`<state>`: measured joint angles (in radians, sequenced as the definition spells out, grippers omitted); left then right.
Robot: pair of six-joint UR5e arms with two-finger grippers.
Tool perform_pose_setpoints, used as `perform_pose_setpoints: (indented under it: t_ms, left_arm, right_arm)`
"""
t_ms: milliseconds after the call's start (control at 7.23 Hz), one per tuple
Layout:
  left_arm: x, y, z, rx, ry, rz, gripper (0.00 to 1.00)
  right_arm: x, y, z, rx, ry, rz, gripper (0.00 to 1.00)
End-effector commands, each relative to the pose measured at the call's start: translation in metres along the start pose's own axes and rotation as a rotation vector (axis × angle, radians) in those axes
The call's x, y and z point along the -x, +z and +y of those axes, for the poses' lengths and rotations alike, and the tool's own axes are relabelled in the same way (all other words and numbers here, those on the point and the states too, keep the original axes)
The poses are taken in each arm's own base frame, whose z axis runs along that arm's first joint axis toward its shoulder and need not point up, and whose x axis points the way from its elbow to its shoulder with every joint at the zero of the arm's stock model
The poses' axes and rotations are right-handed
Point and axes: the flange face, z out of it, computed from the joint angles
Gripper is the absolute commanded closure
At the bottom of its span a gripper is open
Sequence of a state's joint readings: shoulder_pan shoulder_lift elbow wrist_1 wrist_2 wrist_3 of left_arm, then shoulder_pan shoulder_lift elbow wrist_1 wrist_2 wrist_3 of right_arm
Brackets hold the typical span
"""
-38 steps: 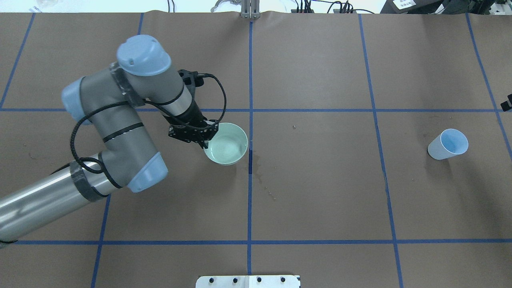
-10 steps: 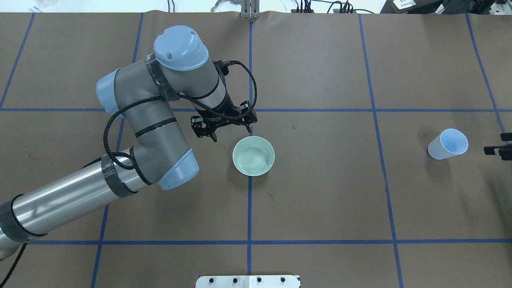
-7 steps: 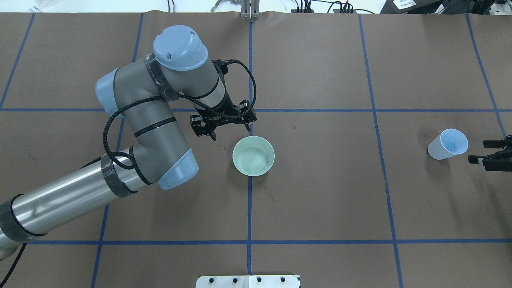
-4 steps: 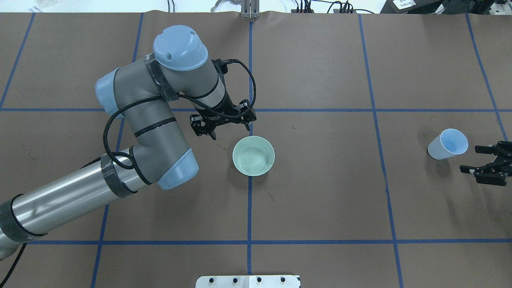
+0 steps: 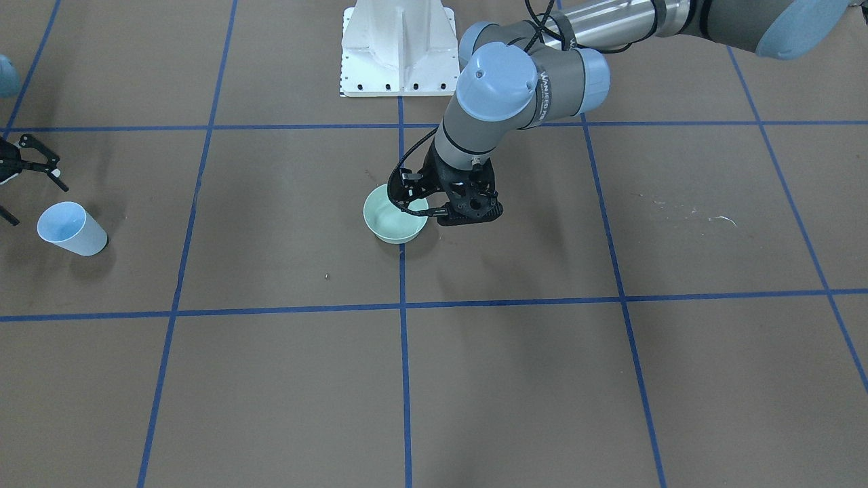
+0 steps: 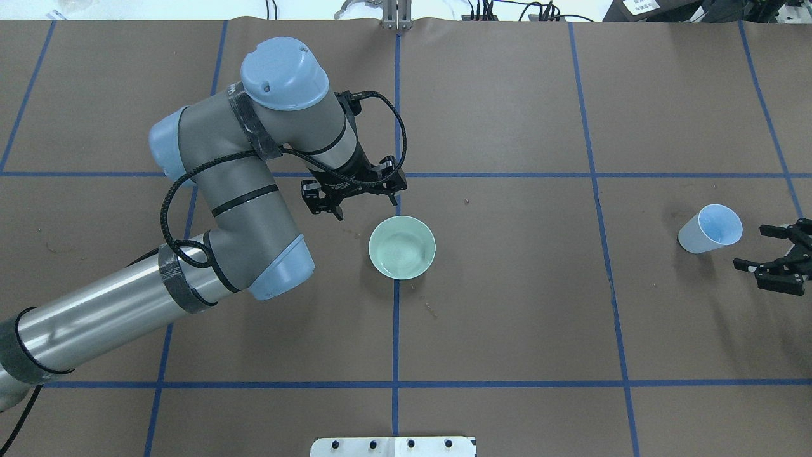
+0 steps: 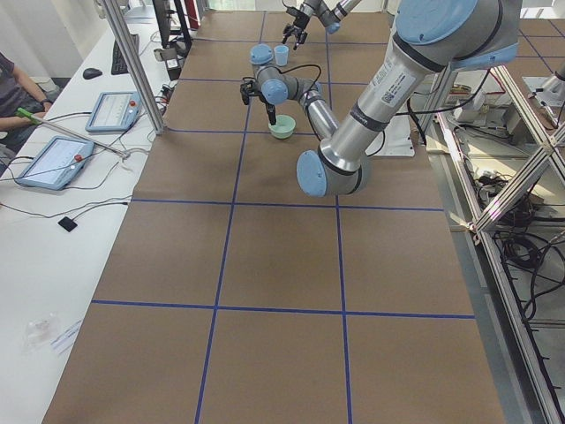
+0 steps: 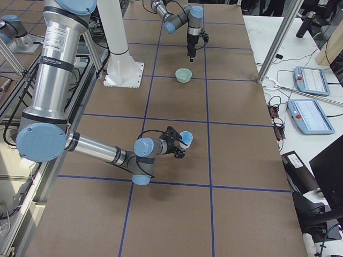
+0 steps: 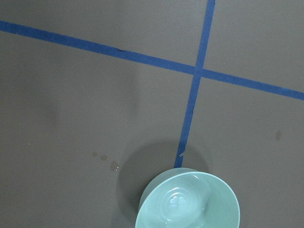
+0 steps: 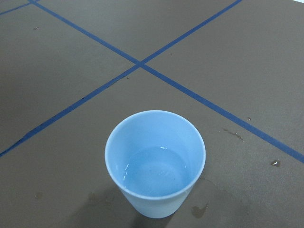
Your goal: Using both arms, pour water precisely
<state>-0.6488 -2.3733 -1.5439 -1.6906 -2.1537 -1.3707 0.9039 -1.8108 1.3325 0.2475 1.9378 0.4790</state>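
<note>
A pale green bowl (image 6: pixel 402 247) stands at the table's middle; ripples of water (image 9: pixel 180 202) glint in it. My left gripper (image 6: pixel 366 206) is open and empty, just beyond the bowl's far left rim and apart from it; it also shows in the front view (image 5: pixel 447 210). A light blue cup (image 6: pixel 710 230) stands at the far right, with a little water (image 10: pixel 154 173) in its bottom. My right gripper (image 6: pixel 757 248) is open, just right of the cup and not touching it. Both arms are grey and silver with blue caps.
Brown paper with blue tape lines (image 6: pixel 396 317) covers the table. Small water drops (image 6: pixel 432 310) lie near the bowl, and more (image 10: pixel 198 210) lie by the cup. The white pedestal (image 5: pixel 400 47) stands at the robot's side of the table.
The left gripper let go of the bowl after shifting it right, and now barely moves. The right gripper came in from the right edge to beside the cup, open.
</note>
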Motion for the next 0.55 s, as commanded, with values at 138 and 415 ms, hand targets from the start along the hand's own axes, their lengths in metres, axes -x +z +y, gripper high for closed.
perform_pose_setpoints:
  t_ms: [138, 415]
  left_arm:
    - [-0.001, -0.003, 0.002, -0.001, 0.003, 0.005, 0.01]
    - [-0.001, -0.003, 0.002, -0.001, 0.004, 0.007, 0.01]
  right_arm:
    - [0.011, 0.014, -0.001, -0.006, 0.037, -0.018, 0.02]
    - [0.017, 0.027, -0.010, -0.032, 0.023, -0.014, 0.02]
